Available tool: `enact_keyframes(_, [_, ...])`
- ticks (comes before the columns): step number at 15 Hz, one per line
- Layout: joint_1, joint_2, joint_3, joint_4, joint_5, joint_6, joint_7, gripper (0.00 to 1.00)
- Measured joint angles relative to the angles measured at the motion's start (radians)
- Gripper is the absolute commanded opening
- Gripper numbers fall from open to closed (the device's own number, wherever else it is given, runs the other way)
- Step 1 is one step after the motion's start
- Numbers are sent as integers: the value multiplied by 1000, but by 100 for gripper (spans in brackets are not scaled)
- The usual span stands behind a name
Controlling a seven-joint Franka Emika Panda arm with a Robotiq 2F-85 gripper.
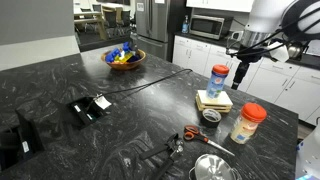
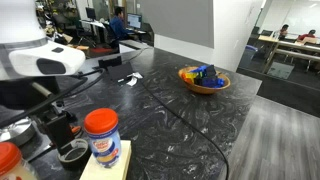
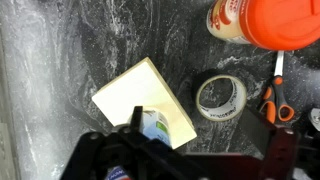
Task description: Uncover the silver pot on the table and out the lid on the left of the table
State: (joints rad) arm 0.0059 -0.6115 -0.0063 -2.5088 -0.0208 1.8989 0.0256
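On desk (image 1: 120,120): bottle (image 1: 218,78) atop pad (image 1: 213,99), tape roll (image 1: 211,115) just beside, scissors (image 1: 192,133) before these, silver pot (image 1: 212,168) nearest edge, bowl (image 1: 125,58) far behind.

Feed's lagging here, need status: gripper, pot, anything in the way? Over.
Gripper high over the blue-labelled bottle, jaws open. Silver pot untouched, looks covered. Scissors and tape roll lie between.

Soft, even indoor light filled the room; the dark bench (image 1: 50,85) threw back a pale sheen in both exterior views. Shadows lay short and faint. Every picture was coarse and slightly soft. In the wrist view the pincer (image 3: 185,165) was a dim, unfocused mass, the orange cap (image 3: 285,20) overbright.
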Motion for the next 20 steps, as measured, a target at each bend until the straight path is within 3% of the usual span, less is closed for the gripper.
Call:
enact_keyframes(13, [3,-6,6,10,-2,0,0,100])
enact_keyframes(20, [140,6,118,109,-5,3,-49,100])
